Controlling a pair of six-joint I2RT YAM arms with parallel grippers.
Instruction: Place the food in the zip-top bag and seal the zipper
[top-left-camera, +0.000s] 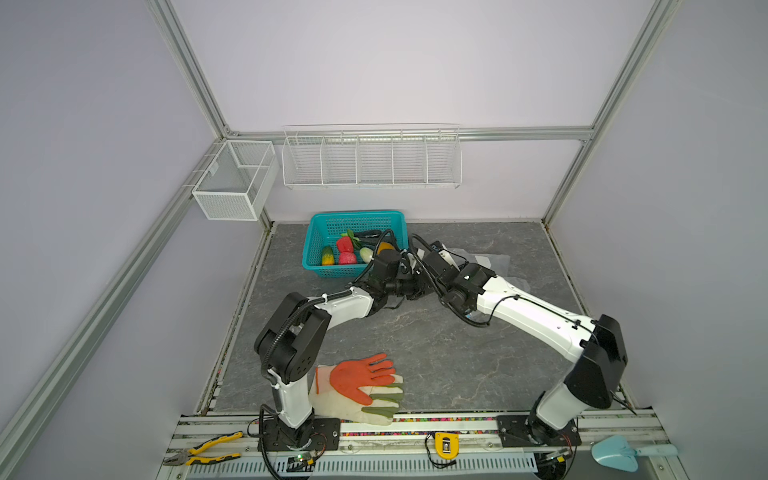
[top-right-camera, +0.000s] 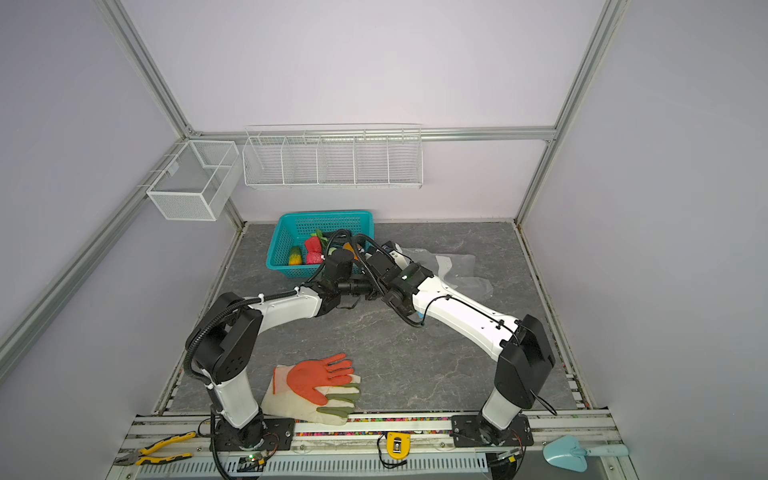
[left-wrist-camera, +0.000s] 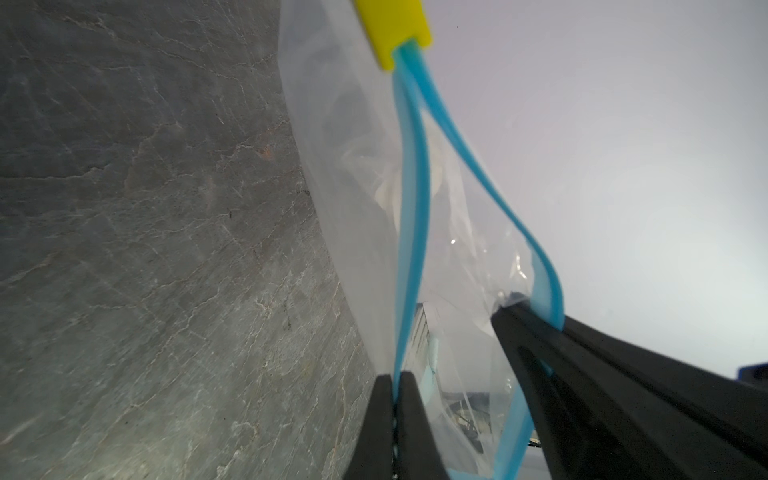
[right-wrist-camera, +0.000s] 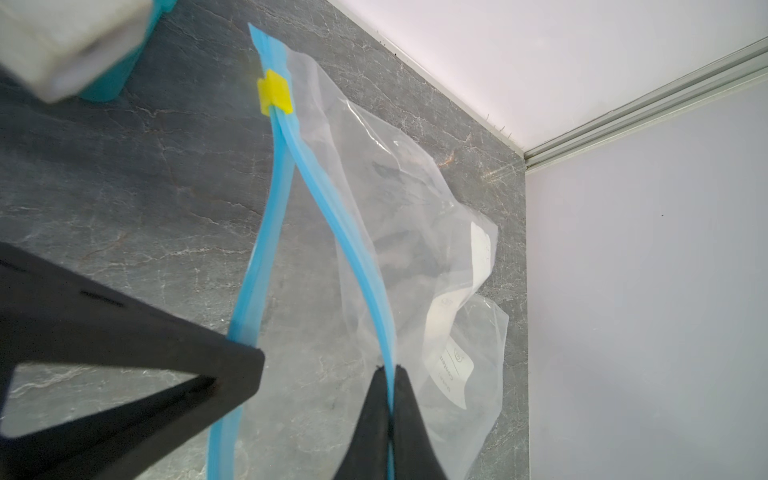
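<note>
Gloves (top-left-camera: 357, 380) at front edge of table (top-left-camera: 457, 353). Mid-table, the arms meet. Left end effector (left-wrist-camera: 395, 376) clenched on one lip of zipper (left-wrist-camera: 417, 208); right end effector (right-wrist-camera: 390, 368) clenched on the other lip, mouth parted between them. Yellow slider (right-wrist-camera: 274, 95) at the zipper's far end. Bag (right-wrist-camera: 395, 208) crumpled on table beside basket (top-left-camera: 316, 245). Food (top-left-camera: 345, 245) in basket, at back.

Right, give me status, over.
Both shut: left gripper, right gripper, one zipper strip each. Visible food in teal basket. zip-top bag mouth parted, nothing blocking it.
</note>
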